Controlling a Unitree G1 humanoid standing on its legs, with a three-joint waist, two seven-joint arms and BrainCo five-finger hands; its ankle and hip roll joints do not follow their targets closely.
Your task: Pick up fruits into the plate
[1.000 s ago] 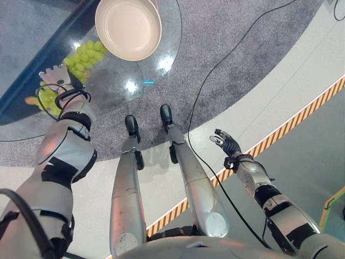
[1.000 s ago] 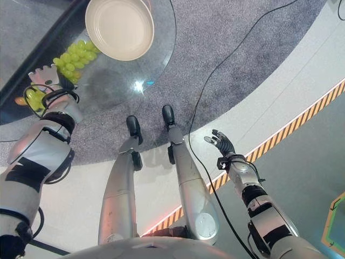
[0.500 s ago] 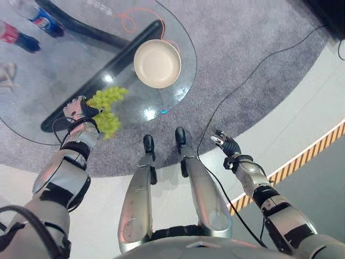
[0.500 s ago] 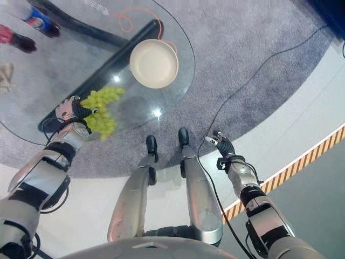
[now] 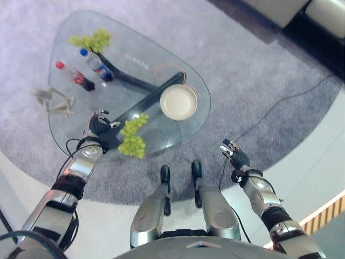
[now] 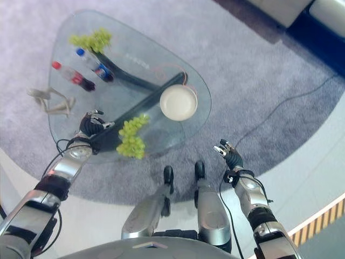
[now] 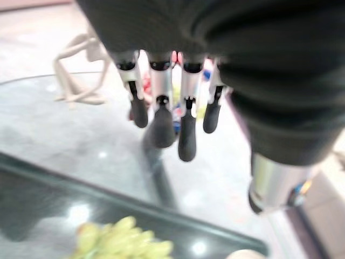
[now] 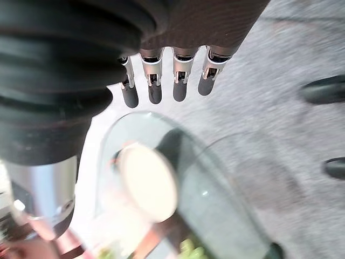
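Glass table: clear, faintly blue-grey, over a black base bar.
Plate: plain cream-white, no pattern.
Near grape bunch: yellow-green.
Far grape bunch: yellow-green.
Bottle: blue cap and label, dark contents.
Second bottle: red cap and label, dark contents.
Figurine: pale beige.
Carpet: mottled grey-purple.
Floor: off-white, with an orange-and-black striped line.
Left hand and right hand: silver fingers, dark tips, dark ribbed covers.
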